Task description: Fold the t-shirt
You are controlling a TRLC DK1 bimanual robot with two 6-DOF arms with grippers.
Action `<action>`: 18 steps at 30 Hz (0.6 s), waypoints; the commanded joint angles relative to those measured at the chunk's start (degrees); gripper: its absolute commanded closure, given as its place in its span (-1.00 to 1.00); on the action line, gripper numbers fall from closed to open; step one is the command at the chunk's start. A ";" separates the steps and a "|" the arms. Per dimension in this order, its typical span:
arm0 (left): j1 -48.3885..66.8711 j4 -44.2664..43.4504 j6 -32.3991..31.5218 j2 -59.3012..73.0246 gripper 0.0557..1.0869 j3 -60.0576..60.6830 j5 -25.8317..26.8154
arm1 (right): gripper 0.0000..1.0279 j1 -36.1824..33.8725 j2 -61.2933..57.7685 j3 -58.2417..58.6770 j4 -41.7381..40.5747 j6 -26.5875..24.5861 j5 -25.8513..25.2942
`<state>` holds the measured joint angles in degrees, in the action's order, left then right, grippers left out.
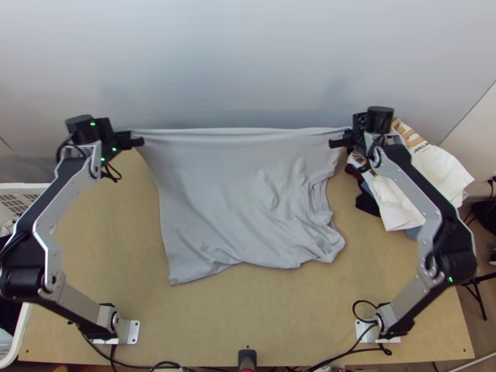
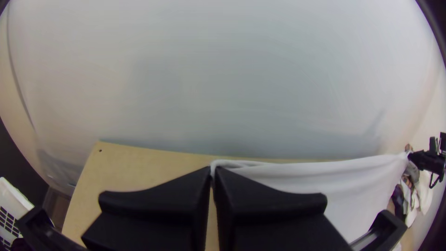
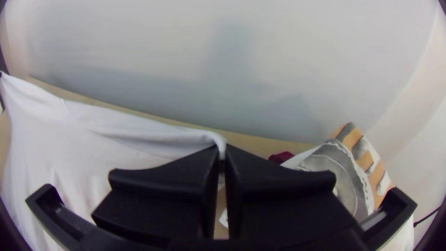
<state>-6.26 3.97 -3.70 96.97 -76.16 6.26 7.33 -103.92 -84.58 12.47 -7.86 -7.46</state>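
In the top view the light grey t-shirt (image 1: 235,192) is stretched between both grippers along its far edge, the rest hanging down onto the table with soft creases, bunched toward its right side. My left gripper (image 1: 140,142) is shut on the shirt's far left corner; in the left wrist view the left gripper (image 2: 213,173) pinches the white-looking cloth (image 2: 297,179). The right gripper (image 1: 345,140) holds the far right corner. From the right wrist view, the right gripper (image 3: 223,155) is shut on a fold of the shirt (image 3: 139,135).
A pile of clothes, with a white printed garment (image 1: 394,198) on top, lies at the table's right beneath the right arm. A white basket (image 1: 22,193) stands off the left edge. Bare table (image 1: 248,322) shows on the near side. A pale wall rises behind.
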 commanded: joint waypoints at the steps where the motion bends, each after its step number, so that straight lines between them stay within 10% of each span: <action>1: 0.90 -0.10 2.39 5.69 0.77 0.49 -0.90 | 0.95 0.14 -10.25 -6.04 -1.40 -1.20 -1.50; 18: 5.21 9.13 7.13 1.64 0.76 11.30 -0.99 | 0.95 3.74 -2.25 6.97 8.10 -0.76 -1.41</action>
<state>-2.68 10.92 2.66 102.00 -70.06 5.08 8.80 -111.22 -84.86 18.41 -9.06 -9.04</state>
